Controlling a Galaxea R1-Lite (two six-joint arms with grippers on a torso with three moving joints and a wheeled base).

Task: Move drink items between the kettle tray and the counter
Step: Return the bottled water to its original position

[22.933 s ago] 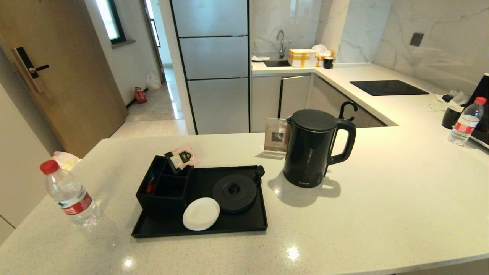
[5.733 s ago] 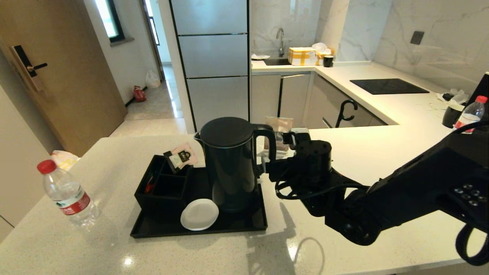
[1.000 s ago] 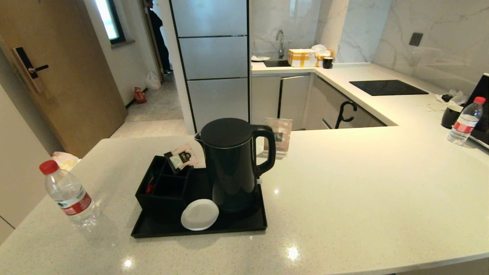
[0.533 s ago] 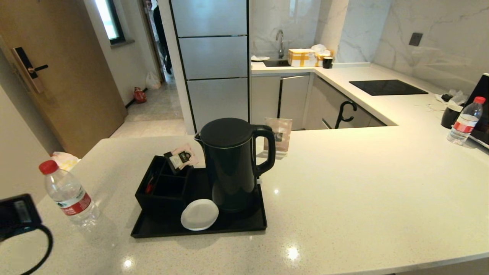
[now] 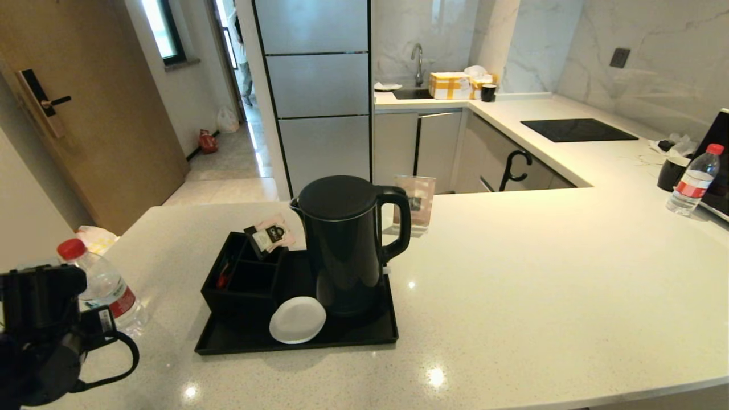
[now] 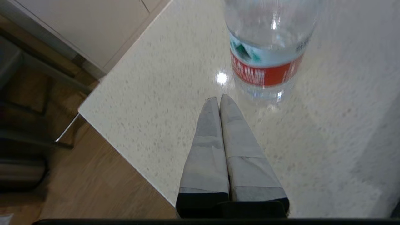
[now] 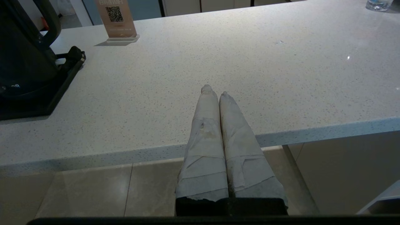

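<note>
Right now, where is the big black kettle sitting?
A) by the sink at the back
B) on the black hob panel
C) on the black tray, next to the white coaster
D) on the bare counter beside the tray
C: the kettle stands upright on the black tray, with the white coaster just in front of it to the left.

Pale speckled stone counter [image 5: 512, 285]: broad bare stretch right of the flat black low-rimmed tray [image 5: 353, 336]. The tall glossy black kettle [image 5: 347, 245] blocks passage across the tray. Left pincer [image 6: 219, 99], fingers pressed together, faces the small clear red-labelled water bottle [image 6: 268, 53], just short of it.
</note>
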